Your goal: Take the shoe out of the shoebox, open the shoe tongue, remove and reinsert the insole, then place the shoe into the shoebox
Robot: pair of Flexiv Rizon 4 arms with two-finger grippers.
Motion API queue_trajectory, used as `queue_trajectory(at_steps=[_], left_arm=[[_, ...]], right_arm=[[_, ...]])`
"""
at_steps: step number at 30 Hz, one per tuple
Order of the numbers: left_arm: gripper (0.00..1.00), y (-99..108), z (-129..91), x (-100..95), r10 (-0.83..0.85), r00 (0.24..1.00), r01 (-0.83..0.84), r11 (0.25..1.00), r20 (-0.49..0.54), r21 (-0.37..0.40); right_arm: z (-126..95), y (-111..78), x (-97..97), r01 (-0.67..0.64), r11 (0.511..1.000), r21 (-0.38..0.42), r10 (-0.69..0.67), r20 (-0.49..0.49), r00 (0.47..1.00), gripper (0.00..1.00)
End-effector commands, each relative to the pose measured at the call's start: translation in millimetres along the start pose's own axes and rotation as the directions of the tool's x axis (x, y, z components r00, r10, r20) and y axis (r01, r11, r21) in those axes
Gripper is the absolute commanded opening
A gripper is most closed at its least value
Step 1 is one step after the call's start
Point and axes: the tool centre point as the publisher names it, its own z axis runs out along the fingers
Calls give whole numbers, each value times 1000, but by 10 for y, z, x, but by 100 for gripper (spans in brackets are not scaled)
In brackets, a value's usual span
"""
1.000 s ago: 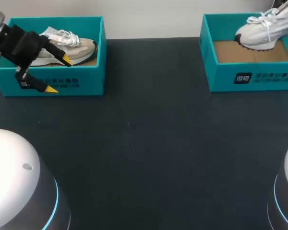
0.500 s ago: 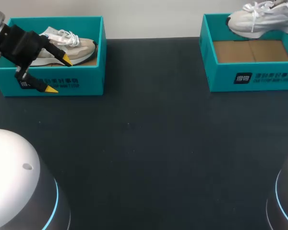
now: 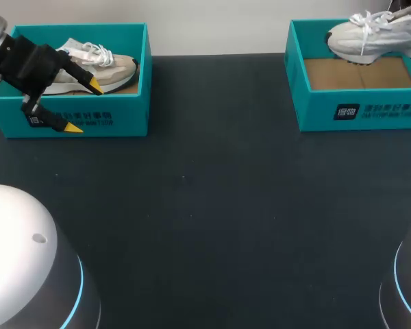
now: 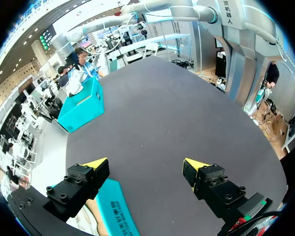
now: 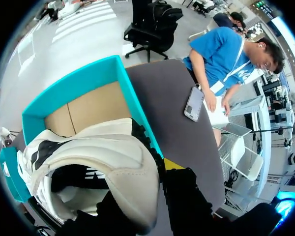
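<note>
Over a matte black table, two teal card shoeboxes well apart: above the right shoebox and its brown card floor, the white laced shoe with ridged dark sole clenched in the right hand; left hand spread wide over the left shoebox's front wall, beige shoe inside

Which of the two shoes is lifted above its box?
The white shoe over the right shoebox; the beige shoe lies flat inside the left shoebox.
</note>
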Motion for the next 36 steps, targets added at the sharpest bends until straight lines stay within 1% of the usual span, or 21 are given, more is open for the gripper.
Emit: queue_trajectory(at_steps=[1,9,18,29,36], left_arm=[[100,-2,-6,6,0,1000,0,1000,-1,-3],[100,-2,-6,6,0,1000,0,1000,-1,-3],[100,-2,-6,6,0,1000,0,1000,-1,-3],[100,-2,-6,6,0,1000,0,1000,-1,-3],[100,-2,-6,6,0,1000,0,1000,-1,-3]], right_arm=[[77,18,58,24,1000,8,-24,-5,1000,0],[282,6,223,102,995,14,-102,-21,995,0],[477,77,262,112,994,13,-112,-31,993,0],[715,164,387,150,988,28,-149,-43,988,0],[868,149,439,171,985,33,-170,-32,985,0]])
